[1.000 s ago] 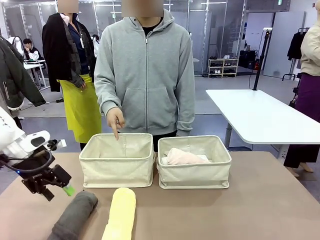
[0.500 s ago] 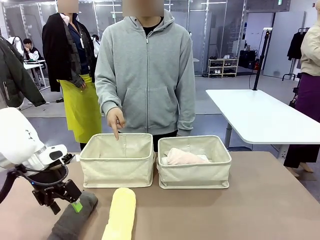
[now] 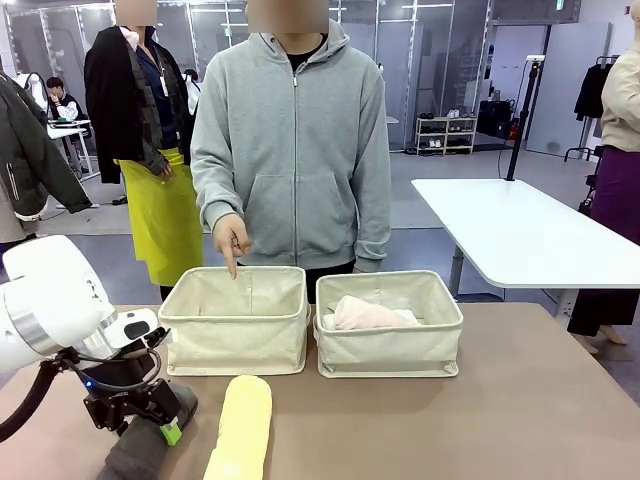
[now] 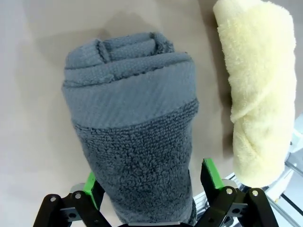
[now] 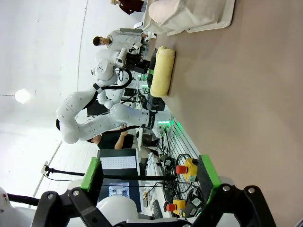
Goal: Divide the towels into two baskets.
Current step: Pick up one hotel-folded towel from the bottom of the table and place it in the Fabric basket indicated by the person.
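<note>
Now: left jaws open astride the dark grey towel, right jaws open and well away from the towels.
On my feed the left jaws stand wide over the dark grey towel, with 1 green pad on each side of the roll, just beside it; I cannot tell whether they touch it. The grey roll lies on the counter at the front left, and the pale yellow towel is just beside it, with a gap between them. Behind them 2 baskets sit side by side: the left basket, and the right basket with the pale pink towel inside. The person's hand points 1 finger down at the left basket's far rim. My right jaws hang spread wide above bare counter, with the yellow roll well beyond them.
</note>
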`<state>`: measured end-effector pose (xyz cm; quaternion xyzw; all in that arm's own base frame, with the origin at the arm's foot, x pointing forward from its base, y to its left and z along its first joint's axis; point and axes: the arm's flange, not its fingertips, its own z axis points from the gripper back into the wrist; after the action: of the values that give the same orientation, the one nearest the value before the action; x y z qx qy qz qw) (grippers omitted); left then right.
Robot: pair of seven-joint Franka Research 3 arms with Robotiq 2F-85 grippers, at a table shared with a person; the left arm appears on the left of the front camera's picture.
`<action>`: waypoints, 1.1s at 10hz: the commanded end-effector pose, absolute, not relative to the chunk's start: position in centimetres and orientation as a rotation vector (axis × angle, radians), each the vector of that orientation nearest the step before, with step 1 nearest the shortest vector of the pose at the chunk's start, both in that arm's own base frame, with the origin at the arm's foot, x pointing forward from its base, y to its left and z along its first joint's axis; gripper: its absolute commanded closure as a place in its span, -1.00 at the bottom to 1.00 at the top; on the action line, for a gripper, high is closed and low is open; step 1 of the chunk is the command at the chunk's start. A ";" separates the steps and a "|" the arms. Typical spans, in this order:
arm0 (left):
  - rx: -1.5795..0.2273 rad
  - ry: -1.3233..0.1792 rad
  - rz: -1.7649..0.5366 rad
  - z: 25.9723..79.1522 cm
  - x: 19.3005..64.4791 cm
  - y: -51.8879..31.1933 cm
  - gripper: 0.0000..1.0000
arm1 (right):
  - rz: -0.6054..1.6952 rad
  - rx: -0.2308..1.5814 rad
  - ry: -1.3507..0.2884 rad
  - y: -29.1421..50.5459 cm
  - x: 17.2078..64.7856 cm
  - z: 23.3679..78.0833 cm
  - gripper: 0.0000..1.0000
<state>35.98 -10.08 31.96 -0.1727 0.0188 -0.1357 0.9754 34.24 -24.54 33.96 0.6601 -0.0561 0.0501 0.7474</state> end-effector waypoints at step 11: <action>-0.340 0.030 -0.282 31.3 35.8 -10.0 1.00 | 0.136 1.442 -0.128 -24.4 33.9 34.1 -1.00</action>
<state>36.08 -10.08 31.86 -0.1676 0.0136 -0.1295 0.9772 34.24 -24.54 33.96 0.6601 -0.0561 0.0501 0.7474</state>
